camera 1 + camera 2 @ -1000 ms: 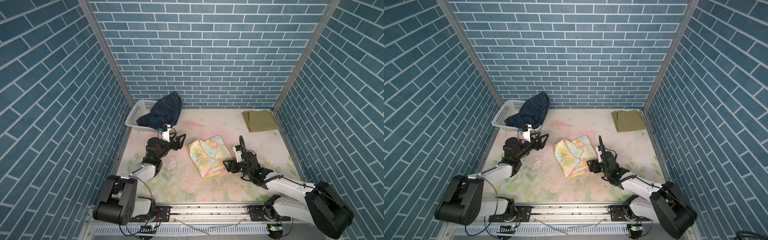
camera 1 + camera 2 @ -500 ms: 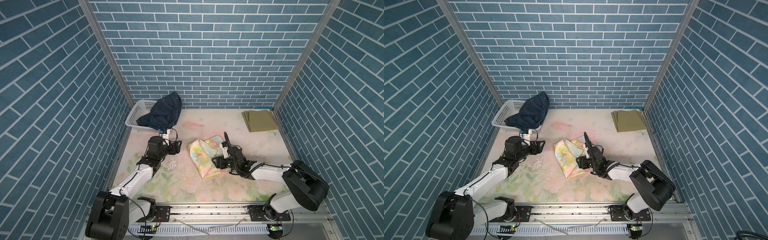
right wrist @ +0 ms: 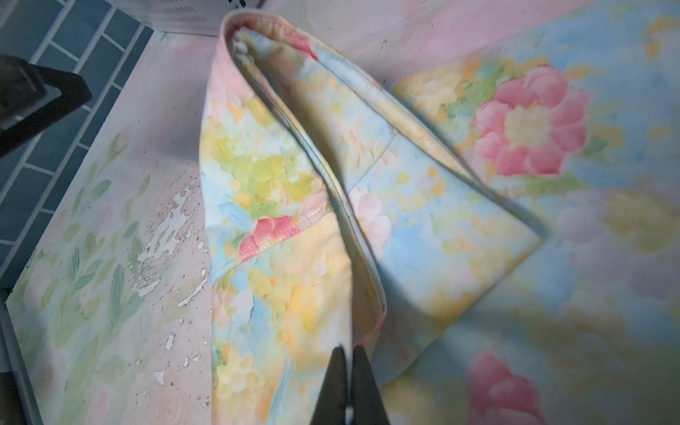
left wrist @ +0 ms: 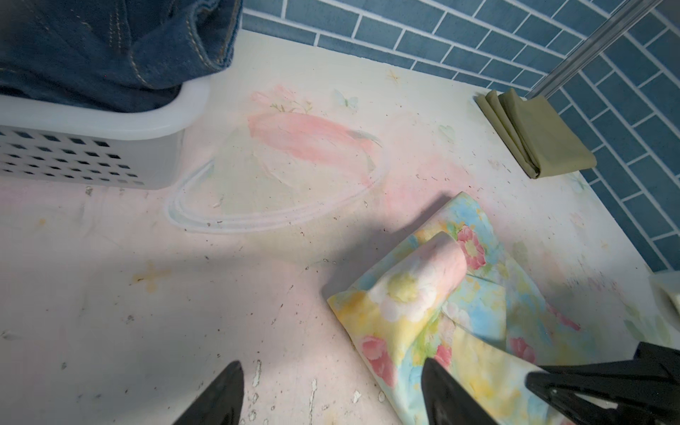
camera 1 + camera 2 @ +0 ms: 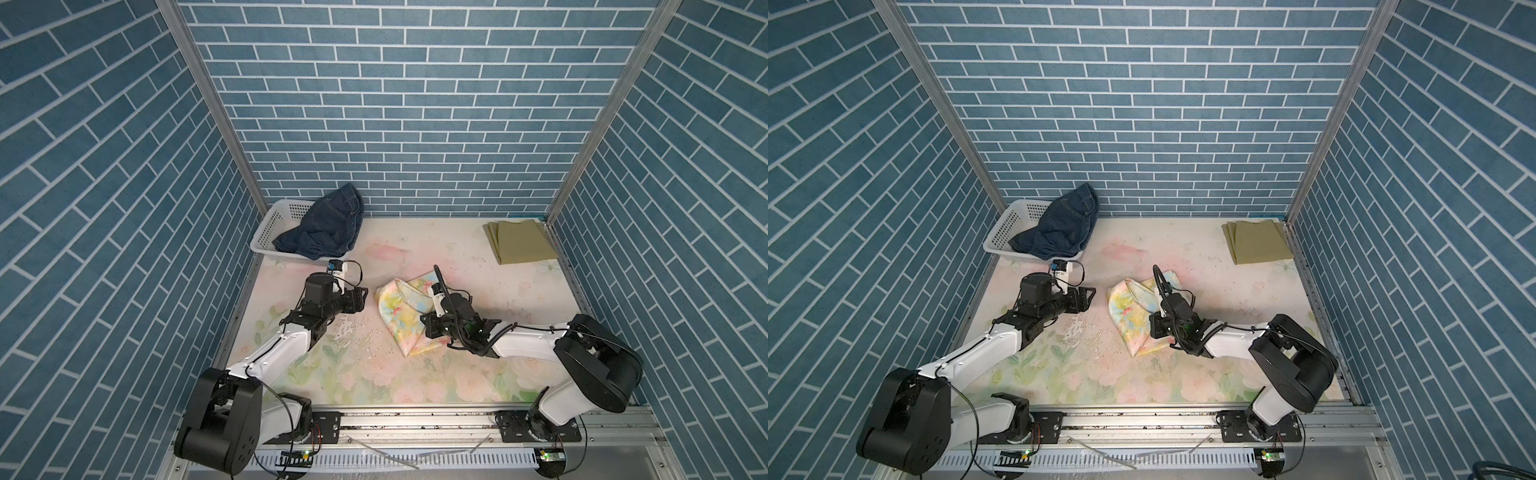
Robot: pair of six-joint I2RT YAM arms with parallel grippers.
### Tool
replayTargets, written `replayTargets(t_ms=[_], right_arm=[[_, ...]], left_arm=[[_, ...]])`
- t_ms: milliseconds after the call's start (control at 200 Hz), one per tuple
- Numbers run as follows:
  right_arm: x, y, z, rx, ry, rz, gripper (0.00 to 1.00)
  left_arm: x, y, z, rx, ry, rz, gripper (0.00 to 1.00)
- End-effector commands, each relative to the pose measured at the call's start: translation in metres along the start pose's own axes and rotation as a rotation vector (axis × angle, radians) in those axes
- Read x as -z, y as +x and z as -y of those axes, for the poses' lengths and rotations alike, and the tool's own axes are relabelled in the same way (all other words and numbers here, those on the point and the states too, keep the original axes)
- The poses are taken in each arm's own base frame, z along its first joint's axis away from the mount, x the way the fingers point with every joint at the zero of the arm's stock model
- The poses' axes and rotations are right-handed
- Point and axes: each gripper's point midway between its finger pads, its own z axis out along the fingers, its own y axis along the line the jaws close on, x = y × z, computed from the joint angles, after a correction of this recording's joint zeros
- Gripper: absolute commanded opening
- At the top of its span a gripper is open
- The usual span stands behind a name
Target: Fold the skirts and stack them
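One skirt is getting handled up front: the right fingers [image 3: 333,382] are clamping together on a fold of the floral skirt [image 5: 399,320] in the middle of the worktop [image 5: 457,374], while the left fingers [image 4: 220,397] are hanging apart just beside it. Farther back, the denim skirt [image 5: 328,224] is spilling over the white basket [image 5: 270,226]; the olive skirt [image 5: 521,245] is lying folded in the far right corner.
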Motion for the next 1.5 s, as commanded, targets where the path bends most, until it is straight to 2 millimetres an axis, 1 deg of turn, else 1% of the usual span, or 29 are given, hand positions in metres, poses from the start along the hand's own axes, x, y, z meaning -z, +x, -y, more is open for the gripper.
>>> replayTargets(t_ms=[0,115,295,370,375,385,440,625,815,890,1000,1100,1150,1185,1225,1365,1375,1495], right_arm=[[0.013,-0.033,0.0,0.041,0.053,0.086,0.0],[0.019,-0.039,0.009,0.04,0.086,0.104,0.0],[0.023,-0.038,0.031,0.009,0.136,0.112,0.0],[0.02,-0.036,0.04,-0.012,0.139,0.105,0.0],[0.02,-0.036,0.04,-0.013,0.138,0.105,0.0],[0.02,-0.037,0.041,-0.016,0.138,0.106,0.0],[0.017,-0.036,0.046,-0.03,0.14,0.105,0.0],[0.01,-0.032,0.064,-0.086,0.142,0.1,0.0],[0.005,-0.029,0.077,-0.128,0.141,0.1,0.0],[0.004,-0.026,0.082,-0.147,0.141,0.1,0.0],[0.0,-0.025,0.083,-0.158,0.132,0.093,0.0],[0.0,-0.024,0.083,-0.164,0.129,0.089,0.0],[0.001,-0.024,0.084,-0.165,0.128,0.092,0.0],[0.003,-0.024,0.085,-0.167,0.129,0.093,0.04],[0.005,-0.025,0.085,-0.168,0.126,0.097,0.1],[0.013,-0.031,0.09,-0.175,0.118,0.113,0.38],[0.013,-0.03,0.087,-0.176,0.097,0.103,0.4],[0.015,-0.038,0.085,-0.167,0.062,0.109,0.53]], left_arm=[[-0.005,-0.004,0.007,-0.04,0.002,-0.016,0.76],[-0.011,-0.004,0.014,-0.053,0.014,-0.031,0.76],[-0.021,-0.003,0.031,-0.098,0.022,-0.063,0.76],[-0.026,0.007,0.038,-0.109,0.031,-0.096,0.76],[-0.026,0.002,0.041,-0.112,0.034,-0.087,0.76],[-0.026,-0.001,0.044,-0.115,0.039,-0.081,0.76],[-0.029,-0.001,0.053,-0.124,0.053,-0.089,0.76],[-0.039,0.012,0.081,-0.163,0.08,-0.137,0.76],[-0.05,0.027,0.106,-0.192,0.106,-0.178,0.76],[-0.058,0.034,0.116,-0.198,0.119,-0.198,0.76],[-0.072,0.047,0.129,-0.202,0.124,-0.237,0.75],[-0.086,0.056,0.136,-0.197,0.125,-0.265,0.75],[-0.094,0.061,0.135,-0.193,0.116,-0.283,0.74],[-0.099,0.065,0.133,-0.189,0.108,-0.298,0.72],[-0.103,0.069,0.132,-0.186,0.102,-0.313,0.71],[-0.113,0.076,0.131,-0.179,0.105,-0.333,0.67],[-0.113,0.077,0.131,-0.179,0.103,-0.334,0.67],[-0.114,0.073,0.137,-0.167,0.132,-0.32,0.66]])
